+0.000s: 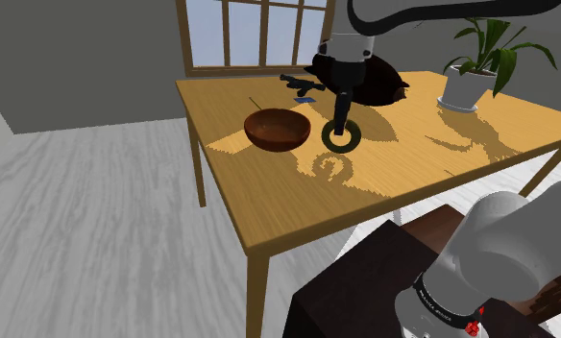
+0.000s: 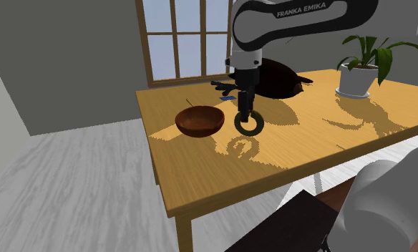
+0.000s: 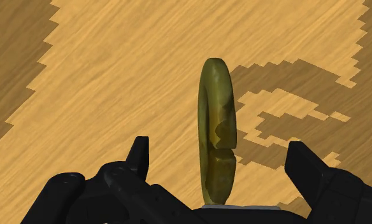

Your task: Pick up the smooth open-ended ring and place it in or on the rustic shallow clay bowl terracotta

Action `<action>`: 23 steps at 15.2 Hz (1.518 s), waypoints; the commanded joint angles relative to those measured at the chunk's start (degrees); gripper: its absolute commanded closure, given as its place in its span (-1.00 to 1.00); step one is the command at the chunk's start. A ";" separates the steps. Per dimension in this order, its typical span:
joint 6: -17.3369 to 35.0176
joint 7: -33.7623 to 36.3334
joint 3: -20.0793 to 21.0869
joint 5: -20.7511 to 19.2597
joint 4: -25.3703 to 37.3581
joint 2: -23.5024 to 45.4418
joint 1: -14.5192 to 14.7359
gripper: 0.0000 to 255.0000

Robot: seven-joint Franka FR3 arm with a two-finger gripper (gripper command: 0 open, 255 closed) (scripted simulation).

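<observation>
- Shoulder view: your gripper (image 1: 342, 122) hangs just beside the reddish-brown bowl (image 1: 277, 130), on the bowl's potted-plant side. The olive ring (image 1: 342, 138) stands upright on the table beneath it. The ring's shadow starts at its lower edge, so I judge the ring to be resting on the wood rather than clear of it. Its lower edge looks no higher than the bowl's rim. If you grip the ring and sweep straight across at this height, the ring could strike the rim, then twist out of the grasp or shove the bowl along.
- Second exterior view: the ring (image 2: 248, 123) is near the bowl (image 2: 199, 120) without touching it, and nothing lies between them. The open gripper (image 2: 244, 109) is around the ring's upper arc without gripping it, and the ring stands on the table. A quick sideways move could knock it over, so go gently.
- Wrist view: you see the ring (image 3: 215, 127) edge-on, running down between the black fingers (image 3: 138, 159). The fingers are wide open, with a gap on each side of the ring. Since the ring rests on the table between open fingers, I judge the gripper (image 3: 220, 162) not to be clamped on it yet. If you let go over the bowl with the ring upright, it may land on its edge and roll out, because the bowl is shallow. Bring it low inside the bowl before you release.
</observation>
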 commanded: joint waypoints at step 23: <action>-4.99 -0.11 0.09 0.08 5.63 0.61 0.04 1.00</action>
